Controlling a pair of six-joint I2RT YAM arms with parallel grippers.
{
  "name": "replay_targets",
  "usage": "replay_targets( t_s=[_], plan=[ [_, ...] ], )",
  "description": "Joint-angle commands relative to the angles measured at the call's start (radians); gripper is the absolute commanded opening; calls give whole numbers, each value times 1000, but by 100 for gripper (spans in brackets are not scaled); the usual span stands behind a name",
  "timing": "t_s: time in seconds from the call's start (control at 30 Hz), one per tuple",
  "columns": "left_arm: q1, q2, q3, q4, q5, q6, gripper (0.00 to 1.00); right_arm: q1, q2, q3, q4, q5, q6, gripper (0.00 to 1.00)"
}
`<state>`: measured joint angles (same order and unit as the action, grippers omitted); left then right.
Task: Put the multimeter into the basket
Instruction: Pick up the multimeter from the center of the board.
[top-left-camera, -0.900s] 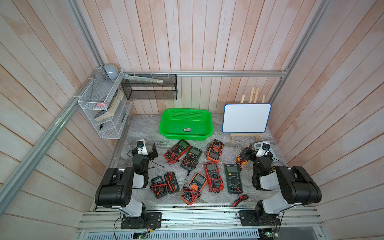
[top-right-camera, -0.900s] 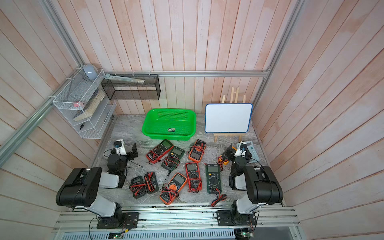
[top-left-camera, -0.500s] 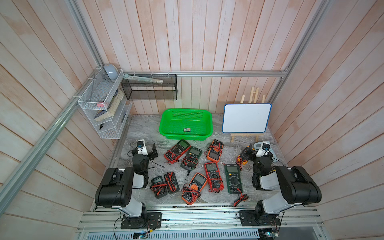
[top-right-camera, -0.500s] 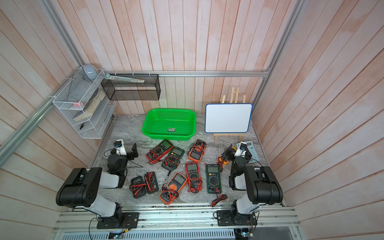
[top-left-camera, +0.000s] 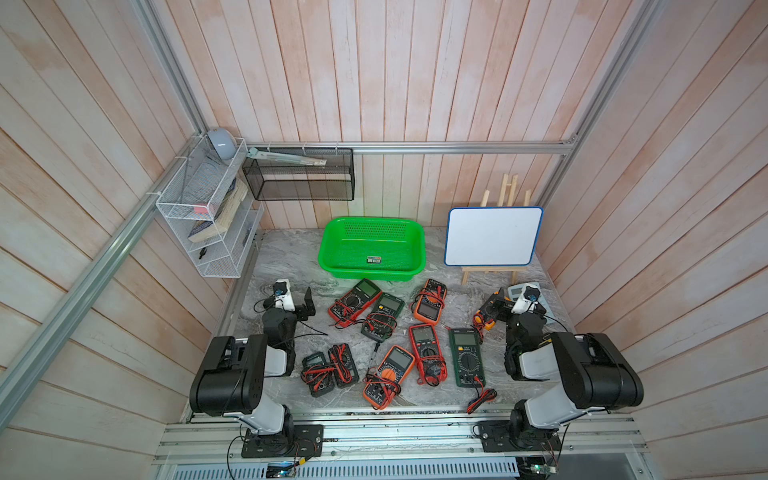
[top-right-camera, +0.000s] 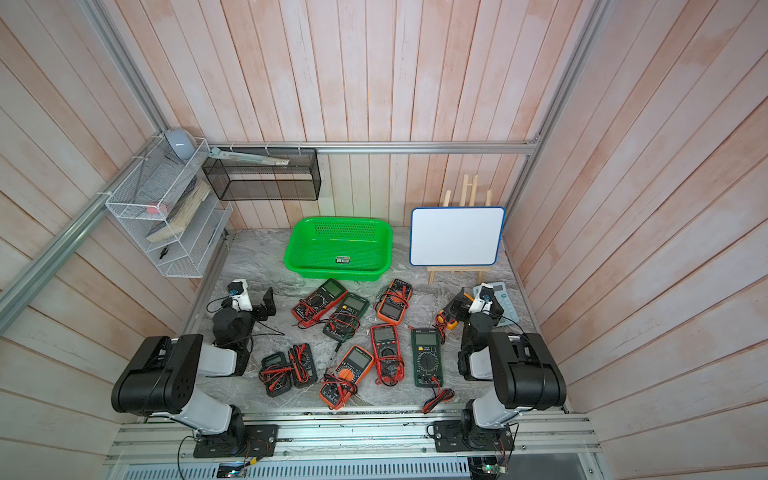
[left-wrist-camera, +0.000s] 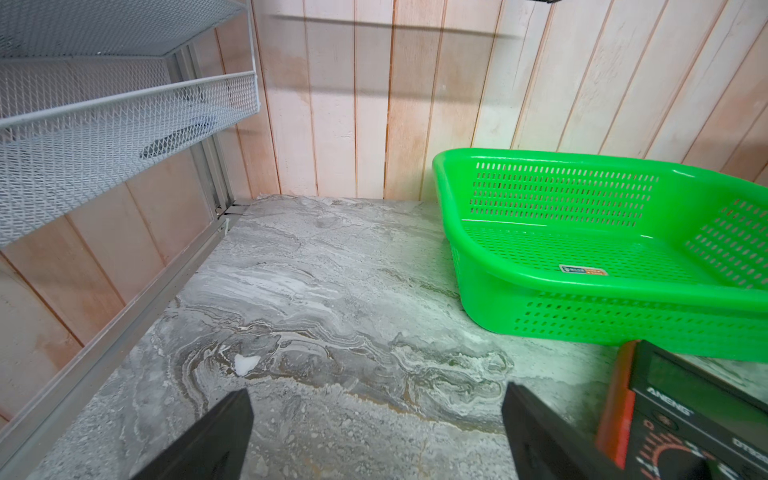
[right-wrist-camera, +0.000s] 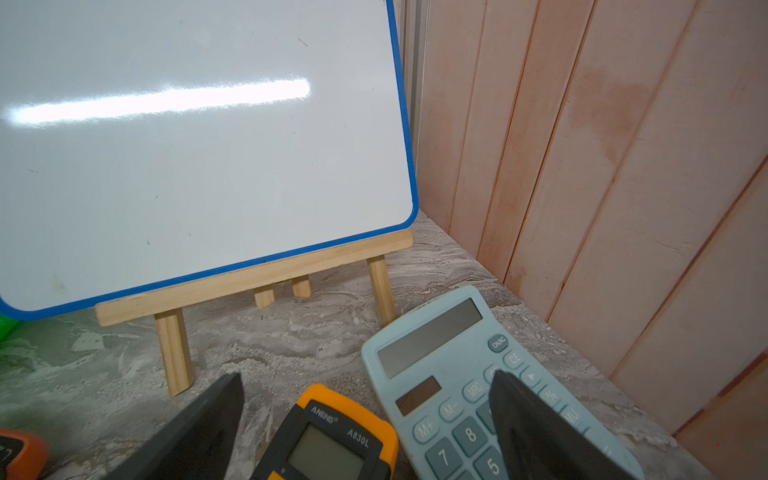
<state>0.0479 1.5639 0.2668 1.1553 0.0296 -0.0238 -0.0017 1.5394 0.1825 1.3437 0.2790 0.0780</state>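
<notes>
Nothing moved; left fingers and right fingers spread; basket bright green, perforated.

Bright even light, probably overhead; glare streak on whiteboard; wide-angle bowing at edges.

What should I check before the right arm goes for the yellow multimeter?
1. Left gripper open and empty: ok.
2. Right gripper open and empty: ok.
3. Yellow multimeter lined up between the right jaws: ok.
4. Calculator clear of that grasp: not ok, it lies right beside the multimeter, under one finger.
5. Basket has room: ok, no multimeter inside.
6. Right gripper's height over the multimeter: cannot tell.
</notes>
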Motion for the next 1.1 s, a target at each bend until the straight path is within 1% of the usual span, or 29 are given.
replay_targets(
  t_s=[0.0,0.07,0.1,0.17,0.2,0.23,0.27,0.33,0.4,0.43,0.5,0.53,0.57,0.7,0.77,0.9,0.97,1.07],
  plan=[
    [6,-65,19,-54,-16,-24,100,-3,-34,-4,-9,12,7,98],
    [6,-124,48,-159,-76,-41,100,0,-14,-43,102,11,-4,98],
    [6,-148,61,-200,-88,-46,100,0,-12,-54,130,11,-4,98],
    [6,-195,101,-314,-110,-47,100,0,-35,-72,146,-4,-10,98],
    [6,-211,118,-350,-112,-47,100,2,-58,-69,125,9,-10,98],
    [4,-228,137,-391,-111,-47,100,2,-102,-52,51,23,-2,98],
    [3,-245,161,-457,-111,-75,100,0,-152,-23,-45,33,2,98],
    [-5,-275,205,-564,-101,-103,100,2,-235,46,-241,22,5,98],
    [-17,-310,247,-664,-92,-136,100,1,-305,105,-416,13,93,98],
    [-27,-328,273,-718,-77,-146,100,1,-336,133,-502,-10,157,98],
    [-52,-350,323,-819,-62,-168,100,-4,-385,170,-650,-10,335,98],
    [-72,-361,350,-868,-49,-169,100,-12,-407,186,-710,-33,412,98],
    [-99,-369,372,-909,-54,-168,100,-21,-423,195,-742,-93,443,98],
    [-194,-395,446,-1063,-48,-176,100,-21,-482,240,-857,-293,494,98],
    [-260,-403,476,-1136,-44,-178,100,-14,-506,278,-944,-383,515,98],
    [-388,-403,534,-1276,-61,-186,100,48,-546,379,-1164,-430,510,98],
    [-454,-397,550,-1340,-44,-208,100,104,-558,424,-1267,-432,506,98],
    [-547,-392,557,-1407,-48,-237,100,212,-568,485,-1406,-401,511,98]
  ],
)
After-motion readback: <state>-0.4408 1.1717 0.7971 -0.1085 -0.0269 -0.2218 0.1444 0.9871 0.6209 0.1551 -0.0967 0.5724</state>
